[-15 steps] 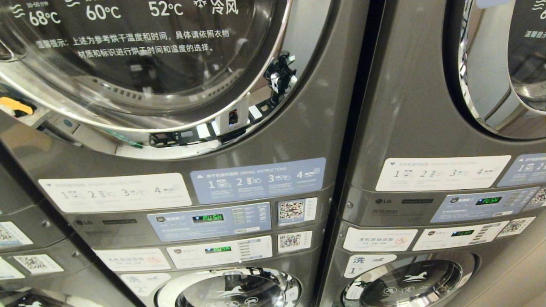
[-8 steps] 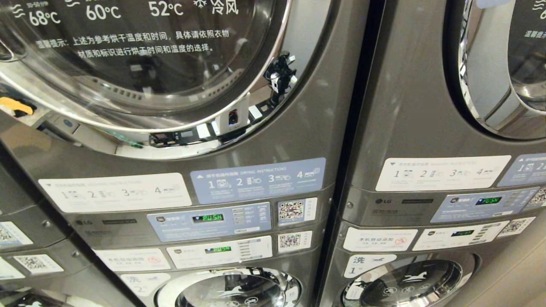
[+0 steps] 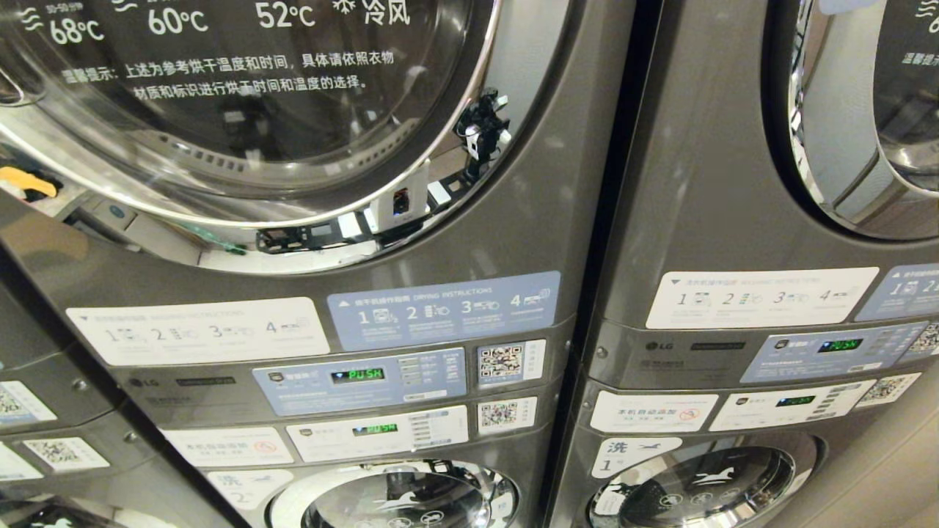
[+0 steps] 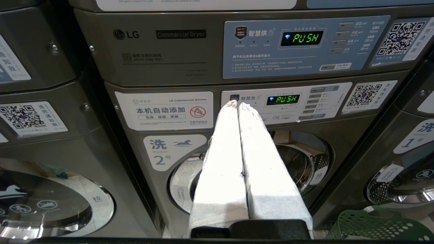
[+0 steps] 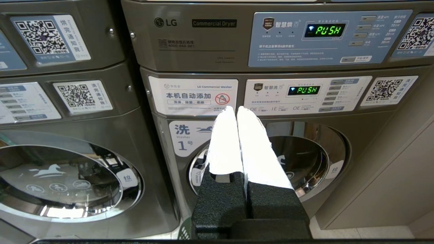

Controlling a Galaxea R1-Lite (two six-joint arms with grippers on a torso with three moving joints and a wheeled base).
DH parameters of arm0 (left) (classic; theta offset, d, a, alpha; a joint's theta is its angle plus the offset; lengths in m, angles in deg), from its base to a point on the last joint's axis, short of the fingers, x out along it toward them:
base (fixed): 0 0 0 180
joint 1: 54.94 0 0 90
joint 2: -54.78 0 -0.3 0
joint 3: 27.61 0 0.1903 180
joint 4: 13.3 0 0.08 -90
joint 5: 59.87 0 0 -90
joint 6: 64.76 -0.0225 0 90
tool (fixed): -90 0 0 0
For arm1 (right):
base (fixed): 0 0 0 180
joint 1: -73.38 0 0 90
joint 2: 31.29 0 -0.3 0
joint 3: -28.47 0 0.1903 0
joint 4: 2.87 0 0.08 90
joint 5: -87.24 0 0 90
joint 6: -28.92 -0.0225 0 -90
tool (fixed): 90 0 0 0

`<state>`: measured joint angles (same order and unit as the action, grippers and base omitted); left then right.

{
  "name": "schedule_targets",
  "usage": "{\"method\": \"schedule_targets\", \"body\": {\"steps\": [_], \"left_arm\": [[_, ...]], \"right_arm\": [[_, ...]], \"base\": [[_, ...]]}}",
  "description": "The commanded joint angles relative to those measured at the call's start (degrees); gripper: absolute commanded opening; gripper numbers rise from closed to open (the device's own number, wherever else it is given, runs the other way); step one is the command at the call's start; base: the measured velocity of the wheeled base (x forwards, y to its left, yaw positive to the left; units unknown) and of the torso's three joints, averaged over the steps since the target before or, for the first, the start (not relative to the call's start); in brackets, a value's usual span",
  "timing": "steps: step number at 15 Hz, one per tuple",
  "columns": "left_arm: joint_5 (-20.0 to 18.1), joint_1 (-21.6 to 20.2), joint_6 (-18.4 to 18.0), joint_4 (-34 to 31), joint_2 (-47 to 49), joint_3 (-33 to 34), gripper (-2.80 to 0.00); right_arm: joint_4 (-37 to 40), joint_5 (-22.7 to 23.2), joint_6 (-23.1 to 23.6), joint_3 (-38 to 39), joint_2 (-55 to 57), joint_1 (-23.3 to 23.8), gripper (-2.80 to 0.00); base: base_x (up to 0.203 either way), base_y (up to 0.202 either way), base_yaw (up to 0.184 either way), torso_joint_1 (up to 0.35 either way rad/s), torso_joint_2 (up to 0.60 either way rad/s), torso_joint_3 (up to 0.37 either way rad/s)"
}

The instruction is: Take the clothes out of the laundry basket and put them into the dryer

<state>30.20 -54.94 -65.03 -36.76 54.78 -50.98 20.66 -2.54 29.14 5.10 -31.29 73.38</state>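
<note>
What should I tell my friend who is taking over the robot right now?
Left gripper: shut, empty, pointing at the washer panel.
Right gripper: shut, empty, pointing at the next washer's panel.
Laundry basket: on the floor by the washers, only a green corner shows. No clothes can be seen.
Dryer door: closed.
Done: nothing yet.
Left: open the dryer, take the clothes from the basket, load them in.
</note>
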Motion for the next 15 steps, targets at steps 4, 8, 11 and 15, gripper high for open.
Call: {"method": "schedule_targets", "body": {"steps": [4,8,11,15], "left_arm": [[0.01,0.00,0.00,0.01,0.00,0.09,-2.80],[0.07,0.00,0.00,0.01,0.00,0.09,-2.80],[0.01,0.00,0.00,0.01,0.00,0.09,-2.80],[0.01,0.00,0.00,0.01,0.09,0.09,-2.80]], "right_arm": [[0.01,0.01,0.04,0.00,0.07,0.00,-2.80],[0.01,0.02,0.04,0.00,0.00,0.00,-2.80],[0.01,-0.04,0.04,0.00,0.01,0.00,-2.80],[0.01,-0.04,0.04,0.00,0.00,0.00,-2.80]], "base": [[0.000,0.000,0.000,0.000,0.00,0.000],[0.000,0.000,0.000,0.000,0.00,0.000],[0.000,0.000,0.000,0.000,0.00,0.000],[0.000,0.000,0.000,0.000,0.00,0.000]]}}
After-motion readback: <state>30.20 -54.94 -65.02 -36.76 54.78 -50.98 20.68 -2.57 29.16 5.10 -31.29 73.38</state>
